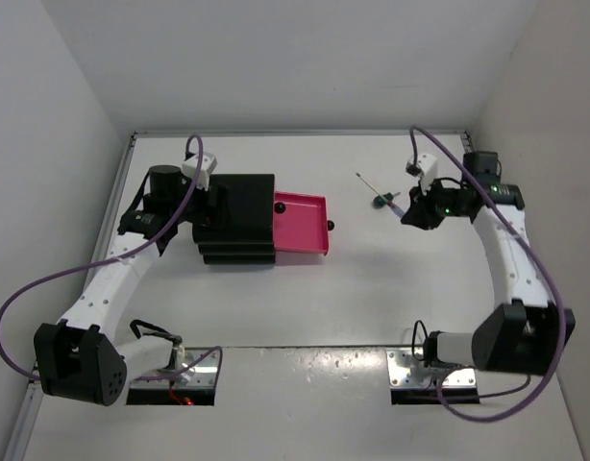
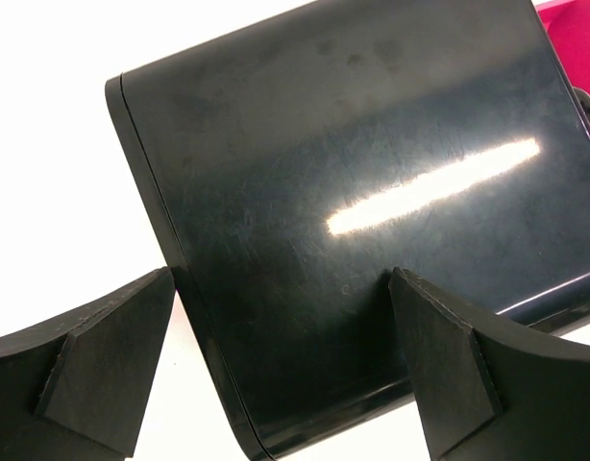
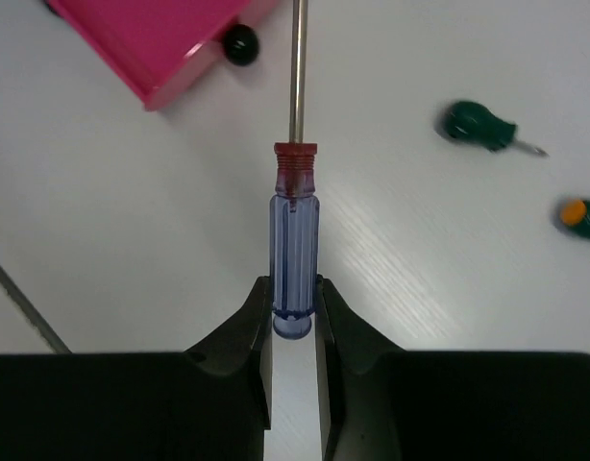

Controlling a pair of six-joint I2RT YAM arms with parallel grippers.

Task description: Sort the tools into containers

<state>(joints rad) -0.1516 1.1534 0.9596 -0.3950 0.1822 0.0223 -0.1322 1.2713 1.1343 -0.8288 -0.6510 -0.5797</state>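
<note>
Right wrist is showing the right gripper (image 3: 294, 293) clamping the screwdriver (image 3: 294, 230) by its butt only; it should be travelling fairly fast toward the drawer (image 3: 132, 29); the left gripper (image 2: 281, 279) is gaping empty.

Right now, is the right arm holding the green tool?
No, its jaws pinch the blue screwdriver; the green tool lies apart on the table.
</note>
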